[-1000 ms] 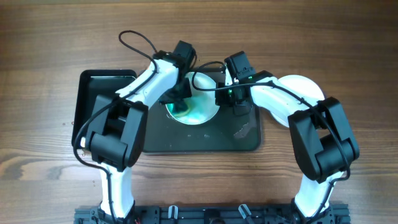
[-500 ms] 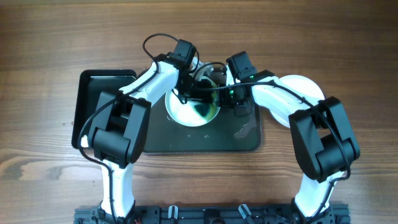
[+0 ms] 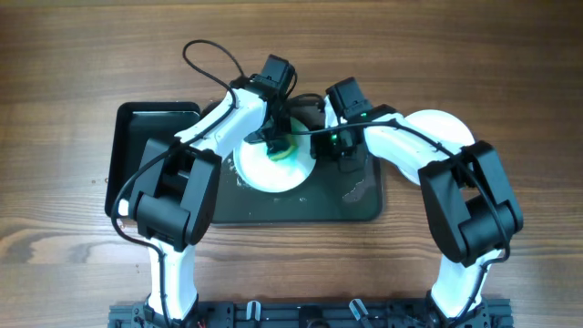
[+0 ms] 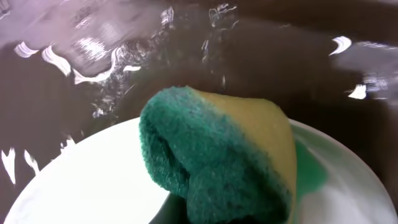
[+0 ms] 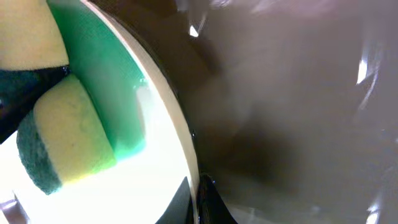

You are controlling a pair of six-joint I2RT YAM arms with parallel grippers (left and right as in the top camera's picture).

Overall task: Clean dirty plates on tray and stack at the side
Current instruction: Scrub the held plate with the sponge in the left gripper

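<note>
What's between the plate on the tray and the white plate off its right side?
Nothing loose shows. Only the right arm spans the gap from the plate on the tray to the side plate, covering part of it; anything under the arm is hidden.

A brown wooden table (image 3: 474,55) is seen, its grain running left to right. A smaller black tray (image 3: 137,137) is set at its left. A folded sponge (image 4: 211,155), green-faced and yellow-backed, is seen near the middle.
</note>
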